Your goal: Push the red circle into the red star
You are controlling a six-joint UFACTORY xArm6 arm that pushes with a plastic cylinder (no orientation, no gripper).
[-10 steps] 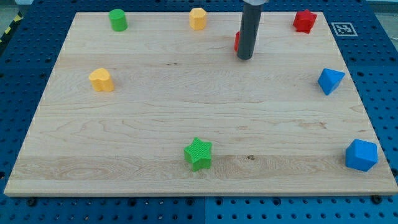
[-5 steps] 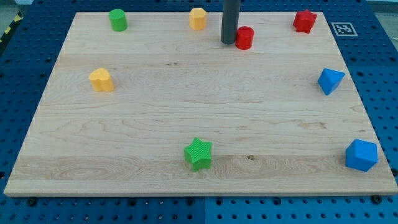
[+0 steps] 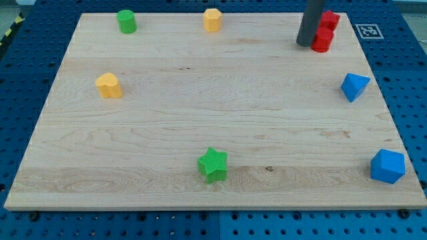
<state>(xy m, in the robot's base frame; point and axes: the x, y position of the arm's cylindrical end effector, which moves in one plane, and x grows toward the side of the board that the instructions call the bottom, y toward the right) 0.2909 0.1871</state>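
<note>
The red circle point(image 3: 323, 40) sits near the view's top right and touches the red star point(image 3: 329, 19) just above it. My tip point(image 3: 305, 44) is on the board right against the circle's left side. The dark rod rises from there out of the view's top and hides a bit of the star's left edge.
A green cylinder point(image 3: 126, 21) and a yellow hexagon block point(image 3: 212, 19) stand along the top. A yellow block point(image 3: 109, 85) is at the left. A green star point(image 3: 213, 165) is at bottom centre. Two blue blocks point(image 3: 354, 87) point(image 3: 387, 166) are on the right.
My tip moved left around the red circle, then swept right, pushing the circle across the top of the board until it met the red star.
</note>
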